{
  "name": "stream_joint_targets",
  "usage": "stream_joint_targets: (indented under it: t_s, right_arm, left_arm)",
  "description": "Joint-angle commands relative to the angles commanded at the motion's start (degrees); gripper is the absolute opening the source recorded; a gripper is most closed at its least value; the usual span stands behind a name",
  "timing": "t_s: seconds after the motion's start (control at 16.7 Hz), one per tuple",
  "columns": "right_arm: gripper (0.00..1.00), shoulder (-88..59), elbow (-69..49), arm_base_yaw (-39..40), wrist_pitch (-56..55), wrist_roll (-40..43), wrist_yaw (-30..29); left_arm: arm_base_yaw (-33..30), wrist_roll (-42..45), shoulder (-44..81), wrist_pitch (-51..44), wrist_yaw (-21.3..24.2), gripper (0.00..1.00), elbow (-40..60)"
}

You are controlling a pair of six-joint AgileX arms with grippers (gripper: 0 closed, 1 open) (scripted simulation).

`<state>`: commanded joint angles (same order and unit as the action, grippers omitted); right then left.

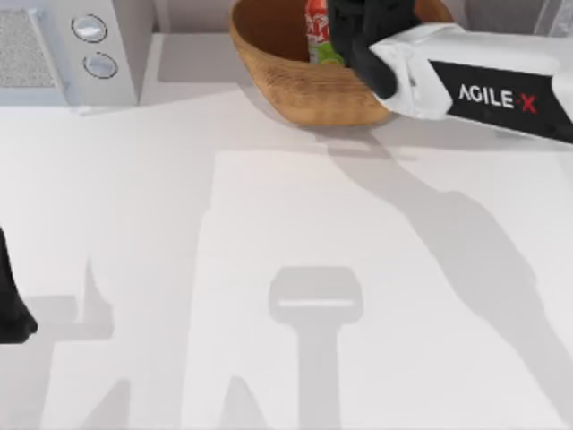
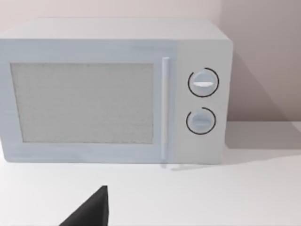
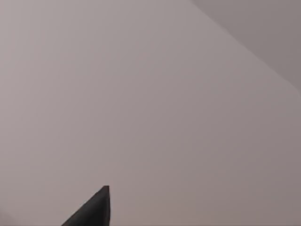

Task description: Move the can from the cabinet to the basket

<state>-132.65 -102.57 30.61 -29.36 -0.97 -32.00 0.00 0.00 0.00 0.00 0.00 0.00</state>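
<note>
My right arm (image 1: 488,85) stretches across the far right; my left arm (image 1: 11,305) sits parked at the left edge.

One can (image 1: 319,36), one basket (image 1: 295,85), one light grey appliance (image 2: 117,89) with two round knobs (image 2: 203,83), one white counter (image 1: 269,269). Two arms: right arm (image 1: 483,85) over the basket, left arm (image 1: 13,309) at the counter's left edge.

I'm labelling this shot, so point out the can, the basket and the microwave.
can (image 1: 319,36): top view, red and green side.
basket (image 1: 295,90): top view, woven outer wall.
microwave (image 2: 82,102): left wrist view, door window.
</note>
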Motion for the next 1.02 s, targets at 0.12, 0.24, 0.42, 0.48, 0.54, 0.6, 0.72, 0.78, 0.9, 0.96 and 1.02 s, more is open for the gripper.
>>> stream_joint_targets:
  t_s: [0.12,0.24,0.42,0.48,0.54,0.6,0.72,0.78,0.9,0.96,1.02]
  right_arm:
    - [1.0,0.0,0.0,0.0,0.0,0.0,0.0]
    - [1.0,0.0,0.0,0.0,0.0,0.0,0.0]
    - [1.0,0.0,0.0,0.0,0.0,0.0,0.0]
    - [1.0,0.0,0.0,0.0,0.0,0.0,0.0]
    - [1.0,0.0,0.0,0.0,0.0,0.0,0.0]
    - [1.0,0.0,0.0,0.1,0.0,0.0,0.0]
    - [1.0,0.4,0.5,0.0,0.2,0.0,0.1]
    - [1.0,1.2,1.4,-0.3,0.6,0.1,0.3]
    - [1.0,4.3,4.4,-1.2,1.6,0.2,1.0]
    - [1.0,6.5,6.2,-1.8,2.2,0.3,1.5]
    - [1.0,9.2,8.4,-2.6,2.8,0.3,2.2]
  left_arm:
    - [0.0,0.0,0.0,0.0,0.0,1.0,0.0]
    - [0.0,0.0,0.0,0.0,0.0,1.0,0.0]
    - [0.0,0.0,0.0,0.0,0.0,1.0,0.0]
    - [0.0,0.0,0.0,0.0,0.0,1.0,0.0]
    - [0.0,0.0,0.0,0.0,0.0,1.0,0.0]
    - [0.0,0.0,0.0,0.0,0.0,1.0,0.0]
    - [0.0,0.0,0.0,0.0,0.0,1.0,0.0]
    - [0.0,0.0,0.0,0.0,0.0,1.0,0.0]
    - [0.0,0.0,0.0,0.0,0.0,1.0,0.0]
    - [0.0,0.0,0.0,0.0,0.0,1.0,0.0]
    - [0.0,0.0,0.0,0.0,0.0,1.0,0.0]
